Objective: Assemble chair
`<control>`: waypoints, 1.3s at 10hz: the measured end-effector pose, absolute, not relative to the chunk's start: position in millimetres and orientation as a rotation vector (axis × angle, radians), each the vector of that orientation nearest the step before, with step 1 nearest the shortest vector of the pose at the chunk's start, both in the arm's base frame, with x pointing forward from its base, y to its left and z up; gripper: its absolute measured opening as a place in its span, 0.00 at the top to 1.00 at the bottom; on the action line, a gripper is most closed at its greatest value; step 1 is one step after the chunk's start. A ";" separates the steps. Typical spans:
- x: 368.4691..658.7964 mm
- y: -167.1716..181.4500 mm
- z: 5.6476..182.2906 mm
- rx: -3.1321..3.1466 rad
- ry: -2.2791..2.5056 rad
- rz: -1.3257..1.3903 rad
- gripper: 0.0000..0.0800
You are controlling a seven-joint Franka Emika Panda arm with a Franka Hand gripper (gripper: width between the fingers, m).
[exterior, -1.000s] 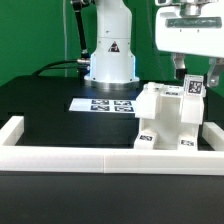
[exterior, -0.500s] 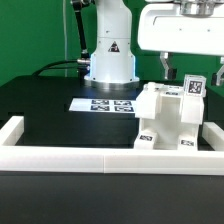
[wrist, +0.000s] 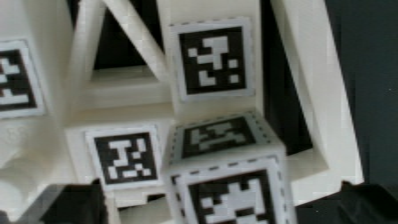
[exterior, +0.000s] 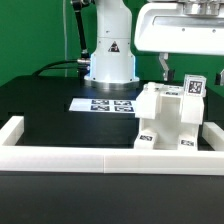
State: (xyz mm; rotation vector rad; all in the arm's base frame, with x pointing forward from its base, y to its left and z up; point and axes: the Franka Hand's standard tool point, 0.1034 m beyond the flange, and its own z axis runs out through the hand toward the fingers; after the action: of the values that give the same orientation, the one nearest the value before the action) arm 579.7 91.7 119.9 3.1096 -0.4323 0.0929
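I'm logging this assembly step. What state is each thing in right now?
chair: several pieces joined, standing on the table.
tool: hanging above the chair; open.
marker board: lying flat on the table.
border rail: lying on the table in front of the chair.
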 end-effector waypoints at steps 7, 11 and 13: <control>579.8 91.2 119.9 3.099 -0.517 0.093 0.64; 579.6 90.5 119.5 2.978 -1.050 0.086 0.64; 579.3 89.8 119.0 2.890 -1.328 0.071 0.64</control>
State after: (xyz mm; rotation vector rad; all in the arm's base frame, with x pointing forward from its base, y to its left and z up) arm 579.3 89.8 119.0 2.8896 -1.3282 0.0714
